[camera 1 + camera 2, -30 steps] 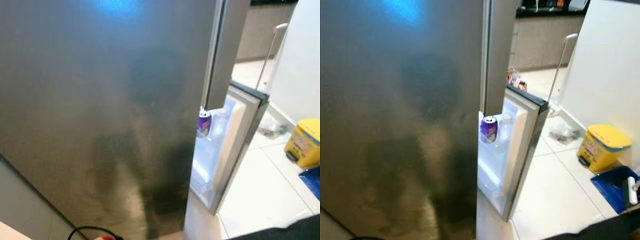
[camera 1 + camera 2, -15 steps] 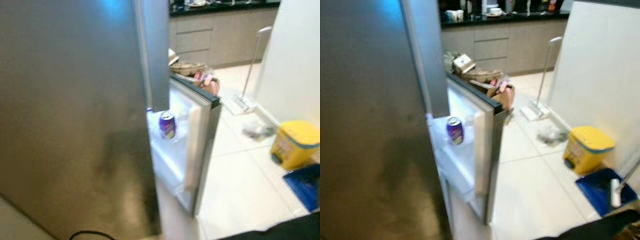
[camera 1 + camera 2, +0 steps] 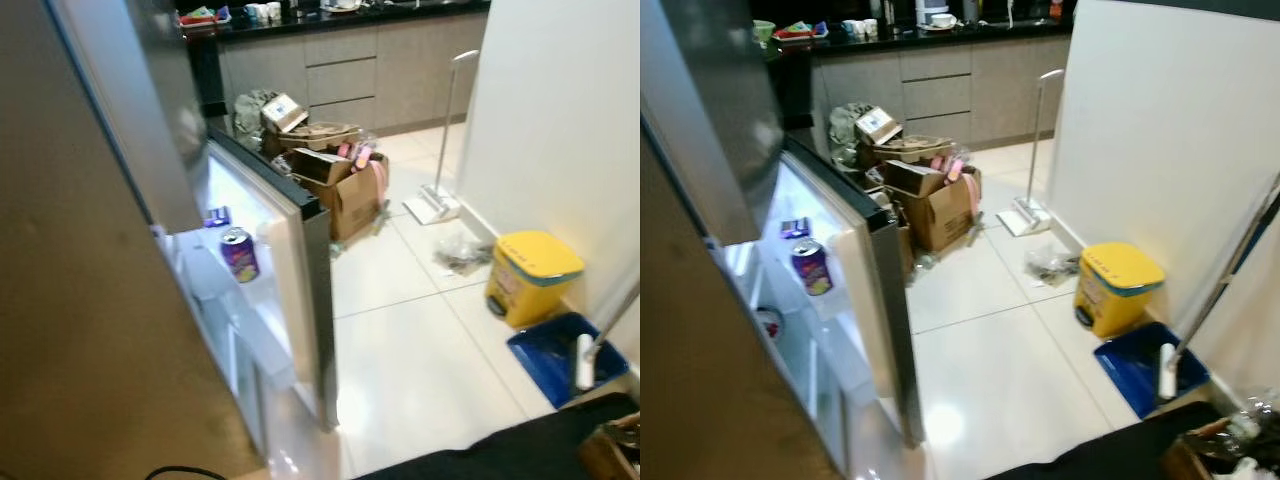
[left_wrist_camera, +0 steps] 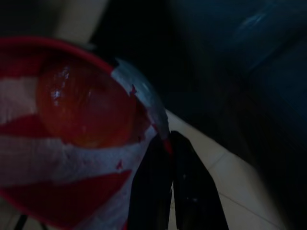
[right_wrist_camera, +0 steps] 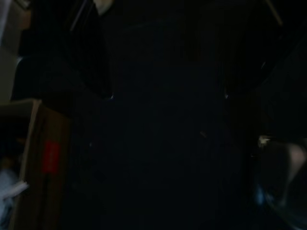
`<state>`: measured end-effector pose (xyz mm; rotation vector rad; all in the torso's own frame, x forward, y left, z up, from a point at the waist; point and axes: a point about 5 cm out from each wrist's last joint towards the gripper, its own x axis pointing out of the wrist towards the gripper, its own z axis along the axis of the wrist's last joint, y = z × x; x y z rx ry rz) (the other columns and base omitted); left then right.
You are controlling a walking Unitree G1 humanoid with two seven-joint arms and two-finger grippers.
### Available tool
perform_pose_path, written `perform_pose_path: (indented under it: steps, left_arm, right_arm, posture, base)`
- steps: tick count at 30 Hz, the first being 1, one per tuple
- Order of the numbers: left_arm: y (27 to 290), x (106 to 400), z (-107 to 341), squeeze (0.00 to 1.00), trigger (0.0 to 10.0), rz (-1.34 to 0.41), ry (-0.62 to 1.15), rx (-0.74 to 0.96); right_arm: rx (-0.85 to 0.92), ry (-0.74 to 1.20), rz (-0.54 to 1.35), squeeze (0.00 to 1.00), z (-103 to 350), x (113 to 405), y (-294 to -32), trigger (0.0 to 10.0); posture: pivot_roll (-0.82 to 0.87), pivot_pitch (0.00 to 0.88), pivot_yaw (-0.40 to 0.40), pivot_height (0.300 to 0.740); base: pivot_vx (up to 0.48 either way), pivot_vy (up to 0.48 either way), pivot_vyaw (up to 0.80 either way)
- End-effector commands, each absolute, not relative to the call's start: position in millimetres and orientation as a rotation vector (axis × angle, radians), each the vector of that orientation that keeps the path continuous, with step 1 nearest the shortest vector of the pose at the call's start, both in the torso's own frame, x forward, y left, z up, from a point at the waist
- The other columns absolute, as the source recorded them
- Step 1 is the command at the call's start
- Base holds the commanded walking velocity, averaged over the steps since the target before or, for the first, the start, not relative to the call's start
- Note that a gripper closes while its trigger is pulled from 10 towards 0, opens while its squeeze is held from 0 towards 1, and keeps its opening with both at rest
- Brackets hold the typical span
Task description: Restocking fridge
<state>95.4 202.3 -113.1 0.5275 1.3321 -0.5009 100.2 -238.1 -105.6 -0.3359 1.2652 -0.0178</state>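
The tall steel fridge (image 3: 80, 330) stands at my left with its lower door (image 3: 305, 270) swung open and its inside lit. A purple drink can (image 3: 239, 255) stands upright on a white shelf of that door, with a small blue packet (image 3: 217, 215) behind it. In the left wrist view my left gripper (image 4: 169, 158) has its black fingers (image 4: 192, 196) pressed together on the edge of a red-and-white bowl (image 4: 62, 163) that holds a round orange-red thing (image 4: 86, 108). The right wrist view is very dark.
Open cardboard boxes (image 3: 335, 180) full of clutter sit on the tiled floor past the door. A white wall (image 3: 560, 120) runs along the right, with a mop (image 3: 445, 195), a yellow bin (image 3: 530, 275) and a blue dustpan (image 3: 560, 355) at its foot. Dark cloth (image 3: 500, 455) lies nearest me.
The camera has swung to the right: the fridge's steel face slid to the left edge, and the open door, the boxes and the floor came into view. The can stays on its shelf.
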Motion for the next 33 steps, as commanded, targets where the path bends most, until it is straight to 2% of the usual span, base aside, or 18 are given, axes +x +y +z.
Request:
perform_pose_path:
  steps: [1, 12, 18, 33]
  left_arm:
    - [199, 113, -109, 0.0, 10.0, -0.492, 1.262, 0.536]
    - [198, 112, -109, 0.0, 10.0, -0.49, 1.263, 0.531]
    - [197, 113, -109, 0.0, 10.0, -0.474, 1.261, 0.529]
    - [197, 113, -109, 0.0, 10.0, -0.482, 1.261, 0.529]
  right_arm:
    - [-0.345, 1.283, -0.016, 0.0, -106, 95, -242, 10.0]
    - [-0.337, 1.279, 0.0, 0.0, -106, 96, -241, 10.0]
    - [-0.291, 1.252, 0.049, 0.0, -106, 100, -235, 10.0]
    - [-0.251, 1.25, 0.119, 0.0, -106, 102, -230, 10.0]
  posture:
    - [-0.04, 0.0, 0.012, 0.74]
    - [-0.04, 0.0, 0.01, 0.74]
    - [-0.04, 0.0, 0.008, 0.74]
    - [-0.04, 0.0, 0.003, 0.74]
  base:
    - [0.0, -0.48, 0.0]
    - [0.0, -0.47, 0.0]
    - [0.0, 0.0, 0.0]
    - [0.0, 0.0, 0.78]
